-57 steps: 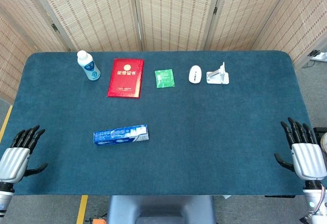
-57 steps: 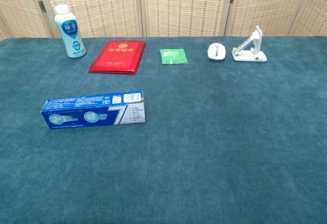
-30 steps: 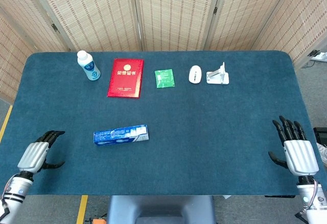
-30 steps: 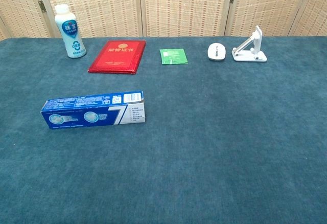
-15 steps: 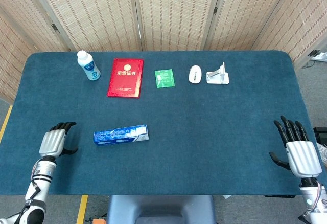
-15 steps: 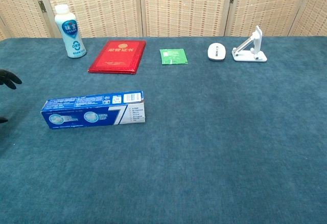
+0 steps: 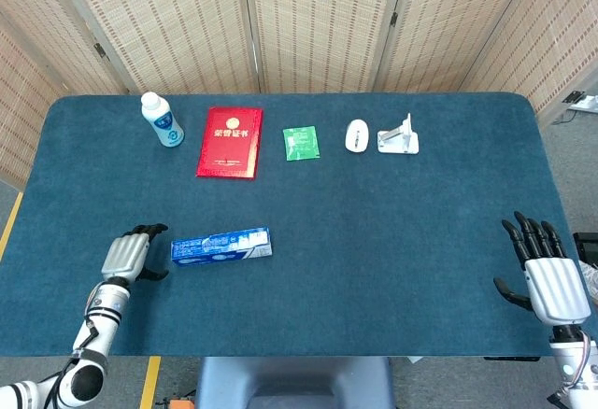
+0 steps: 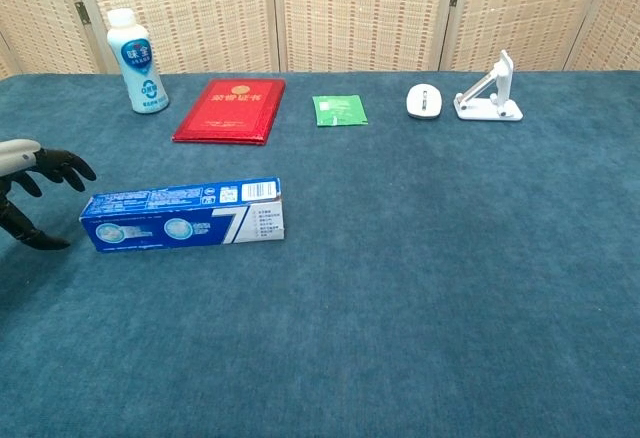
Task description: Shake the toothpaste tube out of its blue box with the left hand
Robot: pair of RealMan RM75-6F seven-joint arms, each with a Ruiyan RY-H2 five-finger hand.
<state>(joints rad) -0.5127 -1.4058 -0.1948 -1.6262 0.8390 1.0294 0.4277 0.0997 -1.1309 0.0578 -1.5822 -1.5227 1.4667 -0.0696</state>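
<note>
- Flat on the table [image 7: 374, 241], blue box [image 7: 221, 246] is lying closed — contents unseen.
- Left hand [image 7: 128, 254] hovering just beside it — fingers apart, holding nothing.
- Right hand [image 7: 547, 278] hovering spread, empty.

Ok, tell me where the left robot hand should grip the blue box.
Grip the blue box at its left end, coming from the left, where the open left robot hand already is. It lies flat and lengthwise, so fingers can close across its narrow width.
</note>
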